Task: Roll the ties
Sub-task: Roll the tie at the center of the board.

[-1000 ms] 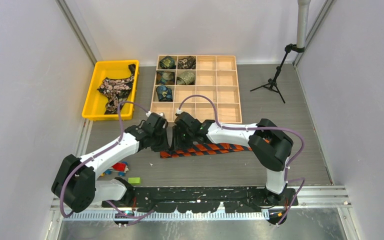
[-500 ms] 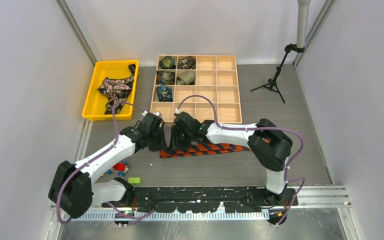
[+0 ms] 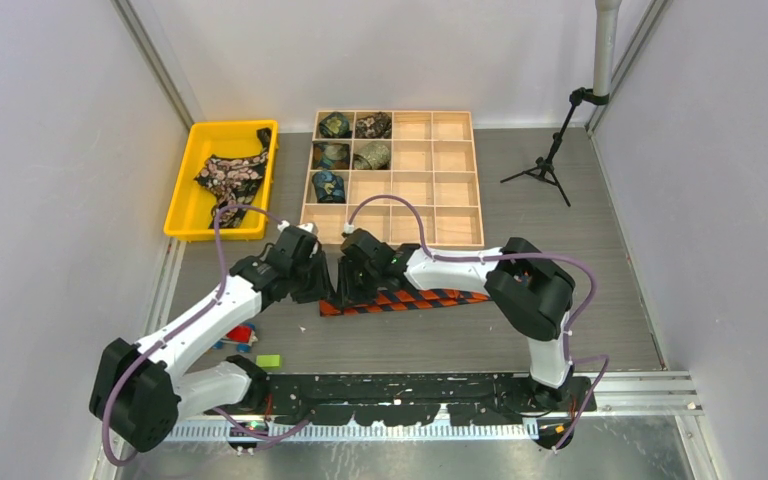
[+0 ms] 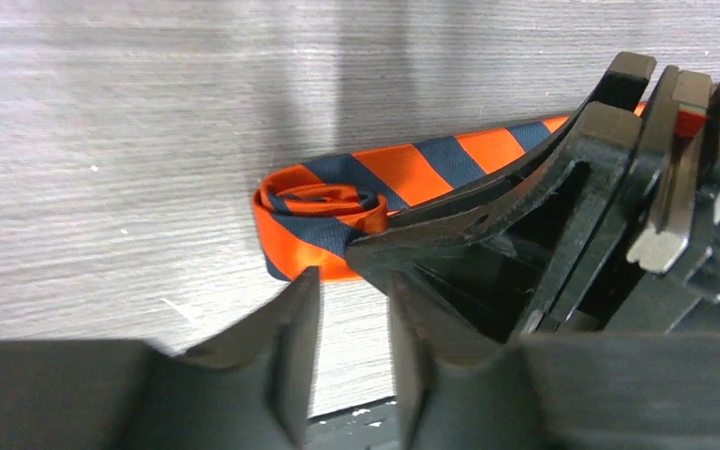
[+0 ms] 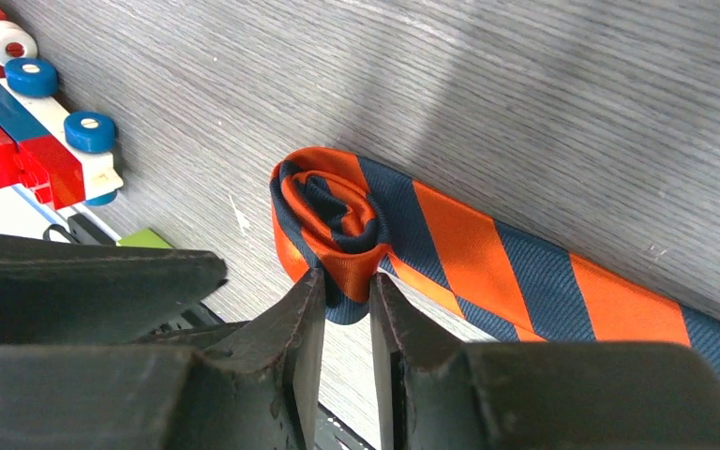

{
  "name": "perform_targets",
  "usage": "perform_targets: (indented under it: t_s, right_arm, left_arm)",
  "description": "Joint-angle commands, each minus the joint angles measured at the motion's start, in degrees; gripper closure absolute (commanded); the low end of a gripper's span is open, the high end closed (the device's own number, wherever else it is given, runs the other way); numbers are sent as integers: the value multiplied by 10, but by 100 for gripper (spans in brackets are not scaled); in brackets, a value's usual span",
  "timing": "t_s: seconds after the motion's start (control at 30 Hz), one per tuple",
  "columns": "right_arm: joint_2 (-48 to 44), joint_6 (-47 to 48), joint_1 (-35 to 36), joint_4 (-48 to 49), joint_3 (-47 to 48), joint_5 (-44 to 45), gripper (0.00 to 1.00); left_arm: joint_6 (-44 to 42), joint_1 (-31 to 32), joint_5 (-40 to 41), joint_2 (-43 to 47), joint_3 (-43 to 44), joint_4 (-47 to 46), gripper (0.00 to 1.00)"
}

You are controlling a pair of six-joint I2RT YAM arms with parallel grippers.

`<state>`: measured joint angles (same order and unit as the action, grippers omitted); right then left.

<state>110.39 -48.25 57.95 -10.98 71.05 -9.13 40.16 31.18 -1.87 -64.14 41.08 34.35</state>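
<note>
An orange-and-dark-blue striped tie (image 3: pixel 410 298) lies flat across the table, its left end wound into a small roll (image 5: pixel 328 211). My right gripper (image 5: pixel 345 277) is partly open around the roll's lower fold, and orange fabric shows between its fingertips. In the left wrist view the same roll (image 4: pixel 314 211) sits just beyond my left gripper (image 4: pixel 352 281). That gripper is narrowly open, with bare table showing in the gap. From above, the left gripper (image 3: pixel 318 290) and the right gripper (image 3: pixel 348 290) stand side by side at the tie's left end.
A yellow bin (image 3: pixel 185 190) at the back left holds a black flowered tie (image 3: pixel 230 178). A wooden grid box (image 3: pixel 430 215) has several rolled ties (image 3: pixel 370 155) in its left cells. Toy blocks (image 3: pixel 240 335) lie by the left arm. A small tripod (image 3: pixel 545 165) stands at the back right.
Both grippers have stayed at about the same place, and the tie lies where it was. The left gripper shut and then parted again. The right gripper closed further on the roll.
</note>
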Motion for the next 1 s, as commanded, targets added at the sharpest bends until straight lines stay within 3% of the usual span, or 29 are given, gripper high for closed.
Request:
perform_targets:
  t_s: [0.0,0.13,0.53,0.7,0.97]
  right_arm:
    - [0,14,2,-13,31,17,72]
    - [0,24,2,-30,41,24,72]
    - [24,57,-1,-83,88,29,72]
    - [34,65,-13,-83,86,17,72]
    - [59,76,-23,-81,86,-5,71]
  left_arm:
    - [-19,-7,33,36,-9,13,60]
    - [-25,-11,42,51,-28,12,49]
    - [-36,-40,35,59,-62,-19,47]
    - [-36,-61,20,60,-78,-43,42]
    - [-39,-103,-60,57,-103,-91,41]
